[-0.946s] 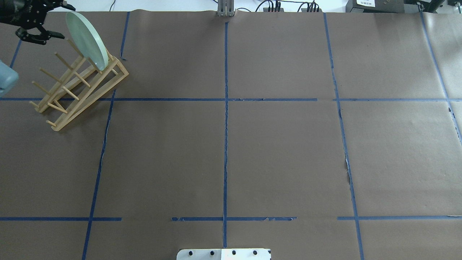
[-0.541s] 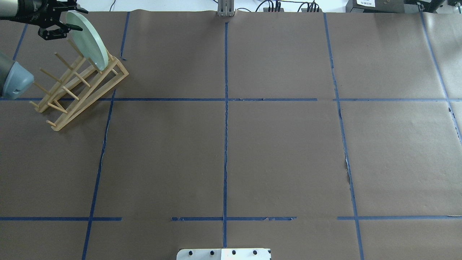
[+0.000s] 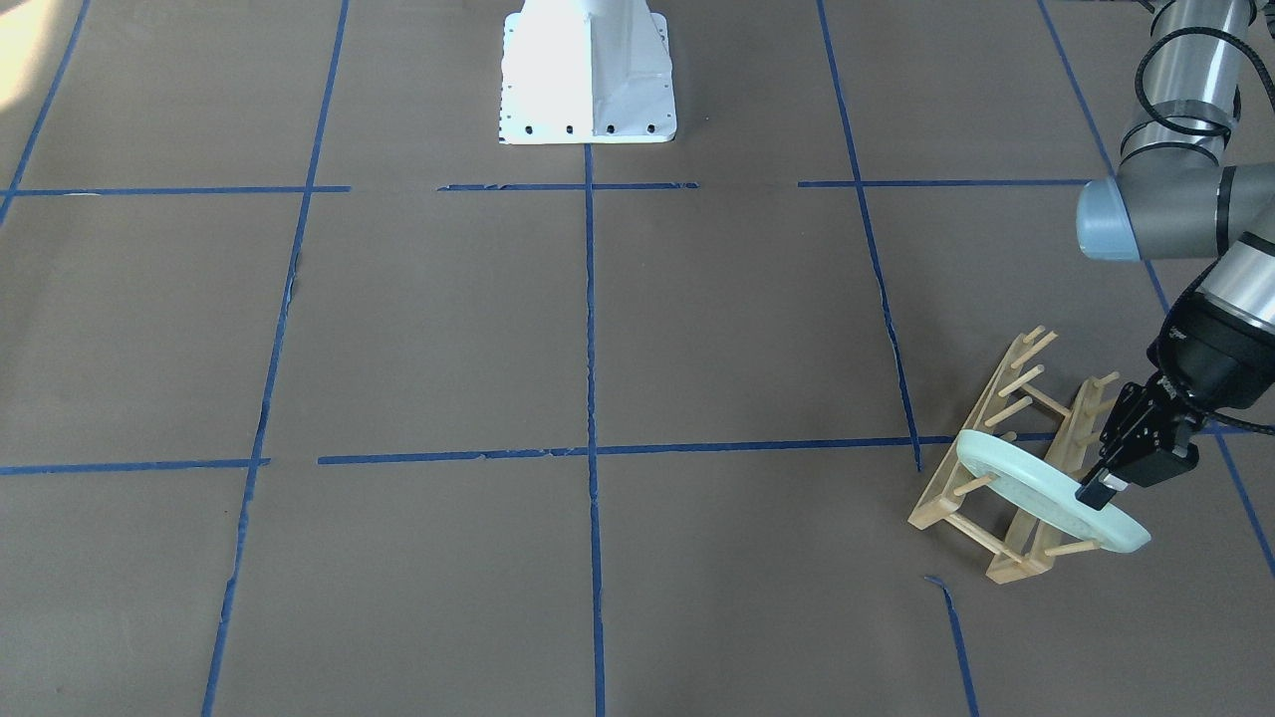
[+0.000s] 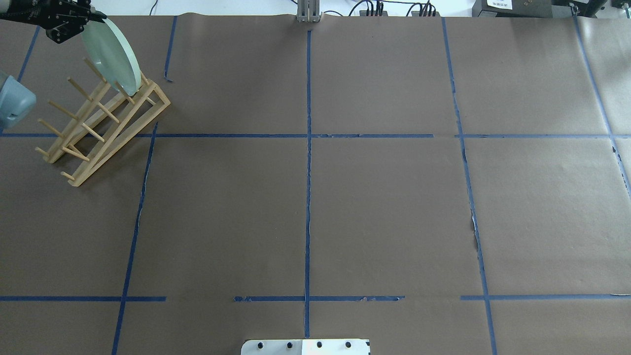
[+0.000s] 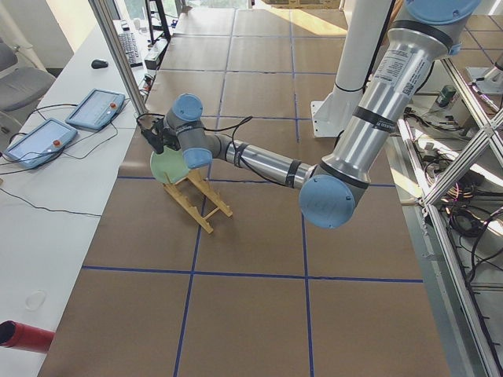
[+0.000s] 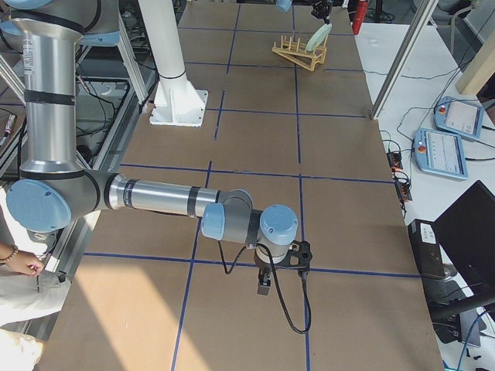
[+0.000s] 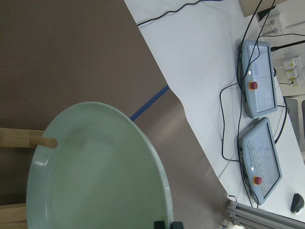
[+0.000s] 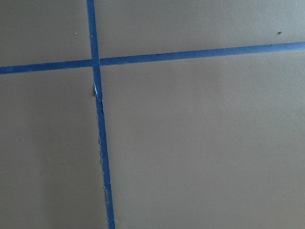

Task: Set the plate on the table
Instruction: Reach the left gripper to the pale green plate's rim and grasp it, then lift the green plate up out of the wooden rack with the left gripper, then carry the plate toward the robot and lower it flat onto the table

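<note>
The left tool [image 3: 1096, 490] has closed onto the upper rim of the plate [image 3: 1026, 483], pinching it. The plate leans on edge in the rack [image 4: 118, 144], far left on the table [image 4: 345, 197], just below the tool.

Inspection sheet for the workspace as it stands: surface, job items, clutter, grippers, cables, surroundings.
Surface: table, brown paper, blue tape grid, frayed in places.
Job's things: plate on edge at the wooden rack's far end.
Clutter: nothing seen.
Grippers: left gripper, jaws closed on the plate's rim; right gripper low over bare paper, jaws open.
Cables: black cable on the left arm; leads at the table's far edge.
Surroundings: two teach pendants on a white bench; operator's arm in the right-side view.
</note>
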### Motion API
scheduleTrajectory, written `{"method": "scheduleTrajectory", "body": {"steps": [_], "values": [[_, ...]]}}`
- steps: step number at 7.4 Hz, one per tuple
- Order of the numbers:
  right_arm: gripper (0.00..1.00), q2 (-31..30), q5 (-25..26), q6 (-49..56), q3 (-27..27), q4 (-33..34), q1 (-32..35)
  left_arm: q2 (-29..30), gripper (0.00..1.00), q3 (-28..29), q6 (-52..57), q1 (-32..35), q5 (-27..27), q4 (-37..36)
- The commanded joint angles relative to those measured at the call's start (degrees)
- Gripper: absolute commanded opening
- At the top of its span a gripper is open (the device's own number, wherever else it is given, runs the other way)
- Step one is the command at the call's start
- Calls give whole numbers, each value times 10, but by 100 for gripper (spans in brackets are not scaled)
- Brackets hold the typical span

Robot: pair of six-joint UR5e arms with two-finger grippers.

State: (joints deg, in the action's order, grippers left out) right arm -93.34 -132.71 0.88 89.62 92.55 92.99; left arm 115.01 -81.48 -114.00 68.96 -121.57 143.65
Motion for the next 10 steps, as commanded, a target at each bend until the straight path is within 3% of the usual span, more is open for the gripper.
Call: {"method": "scheduleTrajectory", "body": {"steps": [1,3,5,6,8,10], "values": [[100,0,0,0,0,0,0,15,0,-37,-46,52,-2,11],[100,0,0,0,0,0,0,74,0,-41,-86,60,-2,0],[100,0,0,0,0,0,0,104,0,-42,-74,-20,-3,-44],[100,0,0,0,0,0,0,126,0,-52,-3,-62,-2,-150],[100,0,0,0,0,0,0,155,0,-105,164,-152,7,-429],[100,0,0,0,0,0,0,189,0,-97,243,-273,136,-595]]}}
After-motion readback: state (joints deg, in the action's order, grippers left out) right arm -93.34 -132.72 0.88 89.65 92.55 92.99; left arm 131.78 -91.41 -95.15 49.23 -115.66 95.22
